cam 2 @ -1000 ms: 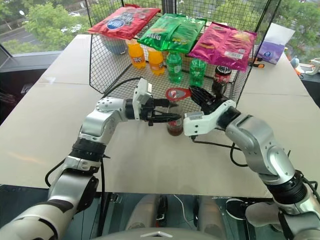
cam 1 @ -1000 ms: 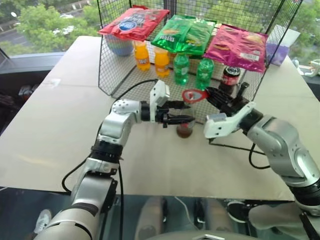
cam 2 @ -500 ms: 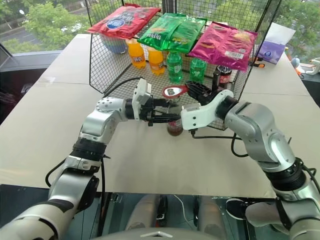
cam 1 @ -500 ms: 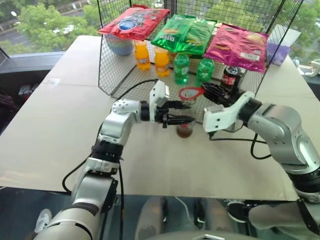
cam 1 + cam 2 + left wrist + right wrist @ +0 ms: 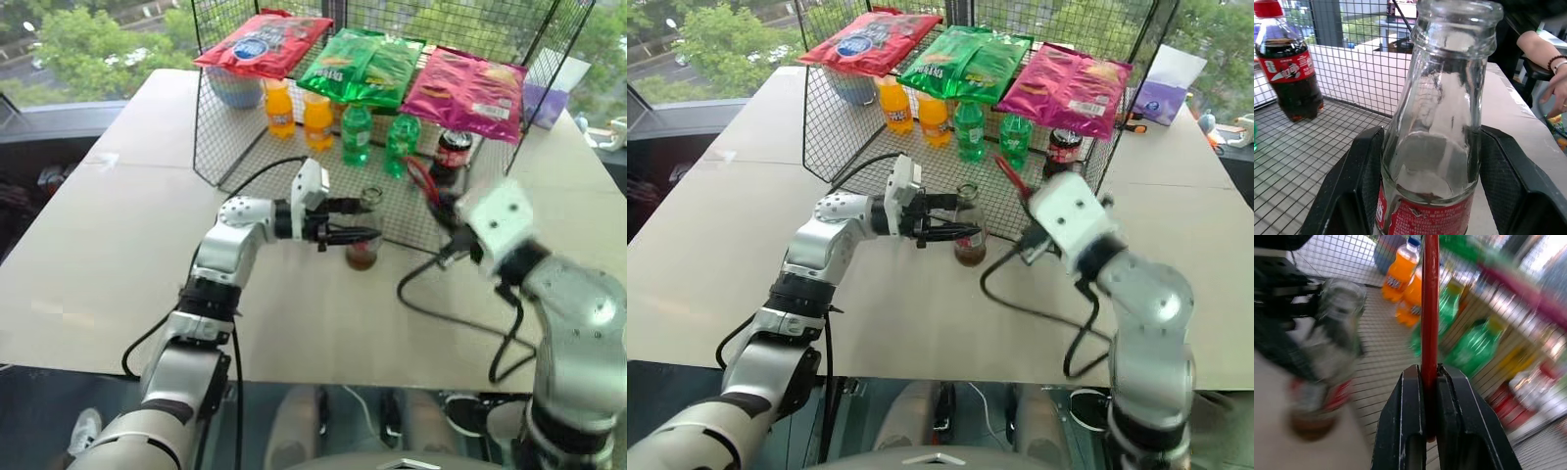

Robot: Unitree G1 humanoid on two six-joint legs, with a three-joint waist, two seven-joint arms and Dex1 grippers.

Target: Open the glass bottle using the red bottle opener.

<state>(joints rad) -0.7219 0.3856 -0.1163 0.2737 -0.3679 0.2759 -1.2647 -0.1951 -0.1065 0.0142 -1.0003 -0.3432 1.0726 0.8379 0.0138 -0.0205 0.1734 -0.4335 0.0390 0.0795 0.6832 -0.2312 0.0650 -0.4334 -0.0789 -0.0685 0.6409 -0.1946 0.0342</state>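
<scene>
The glass bottle (image 5: pixel 364 227) stands upright on the table (image 5: pixel 118 245) just in front of the wire rack (image 5: pixel 245 147), which serves as the landmark here; its mouth is bare in the left wrist view, with no cap on the lip, so the opening looks done or nearly so. The left gripper (image 5: pixel 1425 181) reaches in level from the side, its fingers (image 5: pixel 1359 181) set apart around the bottle's body at the red label and pressing on both sides of the glass. The right gripper (image 5: pixel 1430 396) is off to the bottle's right, clear of the neck, near the rack's front right corner, its fingers (image 5: pixel 1410 421) pinched flat on the handle of the red bottle opener (image 5: pixel 1430 303), which stands edge-on out of them. Inside the rack, behind the bottle, stand orange drink bottles (image 5: pixel 297 113), green plastic bottles (image 5: pixel 377 132) and a squat cola bottle (image 5: pixel 453 150). The risks from here, as I judge them: the opener's thin handle could twist or slip in so narrow a pinch; the right arm's loose cable (image 5: pixel 441 313) trails on the table near the bottle and could snag it; and a careless release or a pull sideways by the left fingers could tip the slim bottle and spill the cola left in its base.
</scene>
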